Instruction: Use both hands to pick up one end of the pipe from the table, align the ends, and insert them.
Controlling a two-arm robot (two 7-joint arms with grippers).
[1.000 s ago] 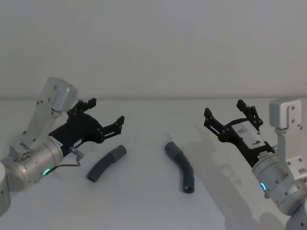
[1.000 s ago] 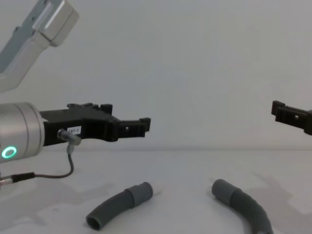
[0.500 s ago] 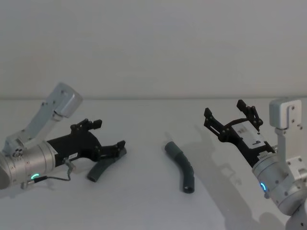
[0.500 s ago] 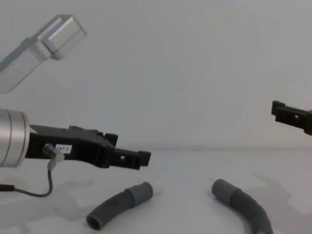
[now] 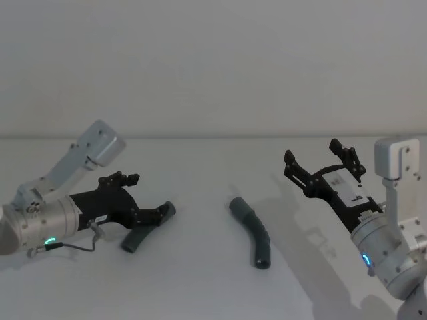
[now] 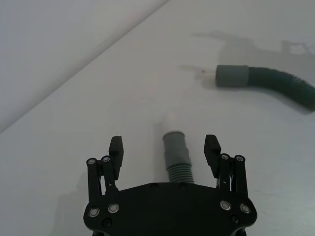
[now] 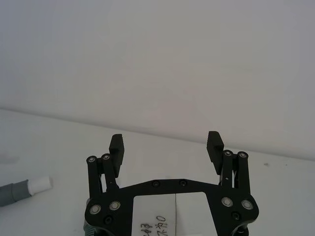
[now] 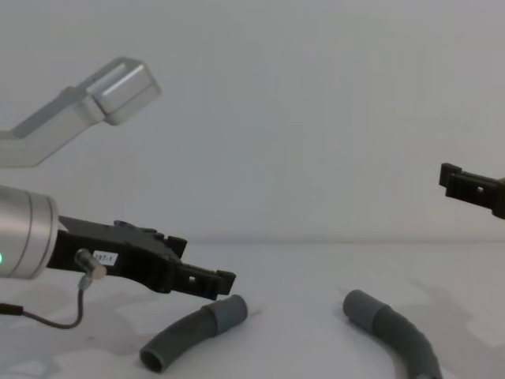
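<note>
Two curved dark grey corrugated pipe pieces lie on the white table (image 5: pixel 200 280). The left piece (image 5: pixel 138 237) (image 8: pixel 189 335) ends in a grey cuff (image 6: pixel 176 146) with a narrow white tip (image 6: pixel 171 119). My left gripper (image 5: pixel 150 197) (image 6: pixel 164 147) (image 8: pixel 221 278) is open and low, its fingers on either side of that cuff without touching it. The right piece (image 5: pixel 255 231) (image 8: pixel 394 332) points its plain socket cuff (image 6: pixel 232 76) toward the left piece. My right gripper (image 5: pixel 311 151) (image 7: pixel 165 145) (image 8: pixel 454 180) hangs open in the air, to the right of that piece.
A plain grey wall stands behind the table. In the right wrist view the white-tipped cuff (image 7: pixel 29 187) shows far off on the table.
My left gripper has come down and tilted toward the table, ending with its open fingers around the left piece's cuff. The right arm and both pipe pieces have stayed put.
</note>
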